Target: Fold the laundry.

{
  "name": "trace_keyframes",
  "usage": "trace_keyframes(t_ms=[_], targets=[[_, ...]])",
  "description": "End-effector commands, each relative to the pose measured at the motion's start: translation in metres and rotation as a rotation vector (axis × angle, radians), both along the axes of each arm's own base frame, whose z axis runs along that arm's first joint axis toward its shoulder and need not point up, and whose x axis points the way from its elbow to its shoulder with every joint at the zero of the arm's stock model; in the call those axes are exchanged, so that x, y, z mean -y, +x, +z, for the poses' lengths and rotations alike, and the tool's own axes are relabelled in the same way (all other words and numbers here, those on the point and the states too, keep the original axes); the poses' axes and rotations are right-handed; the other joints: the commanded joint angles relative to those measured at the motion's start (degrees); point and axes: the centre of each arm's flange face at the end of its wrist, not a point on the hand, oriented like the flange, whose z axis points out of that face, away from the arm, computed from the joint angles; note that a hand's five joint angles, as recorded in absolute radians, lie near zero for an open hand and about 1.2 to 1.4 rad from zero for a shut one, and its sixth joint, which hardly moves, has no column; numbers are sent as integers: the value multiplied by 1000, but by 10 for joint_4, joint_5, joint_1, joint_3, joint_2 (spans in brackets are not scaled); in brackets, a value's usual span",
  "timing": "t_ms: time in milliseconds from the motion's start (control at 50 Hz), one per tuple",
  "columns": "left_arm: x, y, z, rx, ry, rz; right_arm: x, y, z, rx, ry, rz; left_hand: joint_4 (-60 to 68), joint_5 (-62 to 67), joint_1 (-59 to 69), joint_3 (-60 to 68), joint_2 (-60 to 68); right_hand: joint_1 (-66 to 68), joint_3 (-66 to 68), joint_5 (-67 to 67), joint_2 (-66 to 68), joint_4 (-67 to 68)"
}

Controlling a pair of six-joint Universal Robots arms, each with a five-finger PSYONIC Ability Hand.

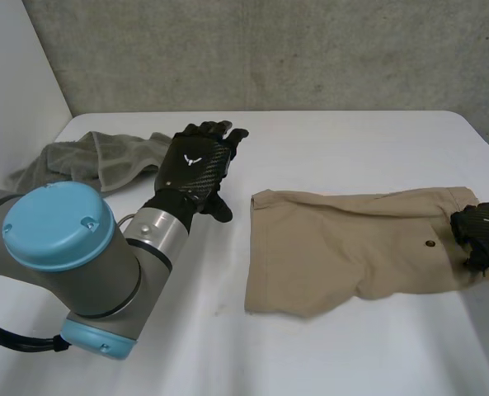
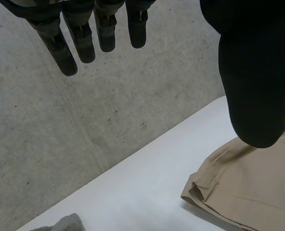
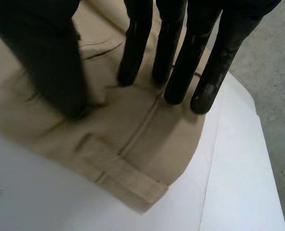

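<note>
Right hand (image 1: 481, 232) first: I see it down on the beige shorts (image 1: 351, 247), at the end of the garment nearest its own arm, with a small dark button (image 1: 430, 243) just beside it toward the middle of the cloth. On the right wrist feed the fingers (image 3: 132, 72) are straight, tips touching the fabric, and the thumb (image 3: 51, 62) is planted on the cloth apart from them. The fabric between thumb and fingers lies nearly flat with only light creases, so I read this hand as apart and pressing, not clamped on anything. A stitched seam runs out from under the fingertips to a folded band at the cloth's edge, and beyond that is white table (image 3: 238, 183). Now the left hand (image 1: 196, 165): it hovers over the table well apart from the shorts, fingers straight and relaxed, thumb out to the side, holding nothing. A crumpled grey towel (image 1: 96, 157) lies just beside it, on the side away from the shorts. On the left wrist feed one corner of the shorts sits below the thumb, and a scrap of the towel shows below the fingers. The shorts lie spread flat between the two hands, with only the right one touching them.
</note>
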Motion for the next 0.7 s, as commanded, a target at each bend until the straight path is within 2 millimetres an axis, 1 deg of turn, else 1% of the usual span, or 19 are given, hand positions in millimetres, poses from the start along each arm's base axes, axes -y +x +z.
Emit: trace_keyframes(t_ms=[20,140,180,200,220,260,280,340,380,400,460,500,540,560,580,640,700], targets=[[0,0,-1,1,2,0,11,-6,-4,-13,-32,-22,-19,-28,-22,-24,-20,378,316,336,306,317],[0,0,-1,1,0,1,12,-6,8,-38,-70,-24,-19,-28,-22,-24,-20,378,316,336,306,317],[0,0,0,-1,0,2,13,-5,17,-59,-97,-16,-19,-28,-22,-24,-20,378,316,336,306,317],[0,0,0,-1,0,2,13,-3,29,-94,-136,-3,-19,-28,-22,-24,-20,378,316,336,306,317],[0,1,1,-2,-1,2,12,-2,34,-113,-155,6,-19,-28,-22,-24,-20,378,316,336,306,317],[-1,1,1,-2,-1,2,10,2,41,-137,-177,21,-19,-28,-22,-24,-20,378,316,336,306,317],[-1,0,1,-3,-3,0,8,7,45,-152,-195,38,-19,-28,-22,-24,-20,378,316,336,306,317],[-2,1,2,-1,0,0,7,15,46,-151,-201,63,-19,-28,-22,-24,-20,378,316,336,306,317],[-3,2,1,1,0,1,5,19,45,-151,-199,76,-19,-28,-22,-24,-20,143,81,101,71,82],[-4,2,-1,3,6,-1,5,18,44,-151,-194,72,-19,-28,-22,-24,-20,55,-7,13,-17,-6],[-5,3,-2,6,8,-1,1,17,40,-146,-175,68,-19,-28,-22,-24,-20,-5,-66,-47,-76,-65],[-5,3,-2,7,9,-1,-2,13,34,-146,-153,58,-19,-28,-22,-24,-20,-85,-147,-127,-157,-146],[-5,3,-2,6,10,-1,-2,6,31,-146,-137,38,-19,-28,-22,-24,-20,-93,-154,-134,-164,-153],[-5,3,-2,6,10,-1,-1,-1,28,-145,-126,24,-19,-28,-22,-24,-20,-94,-156,-136,-166,-155],[-5,3,-2,6,10,-1,-1,-11,25,-142,-111,-5,-19,-28,-22,-24,-20,-96,-157,-138,-167,-156],[-7,1,-2,6,10,-7,1,-25,21,-138,-96,-35,-19,-28,-22,-24,-20,-93,-154,-134,-164,-153],[-9,0,-3,7,11,-13,2,-25,16,-128,-81,-28,-19,-28,-22,-24,-20,-83,-144,-124,-154,-143]])
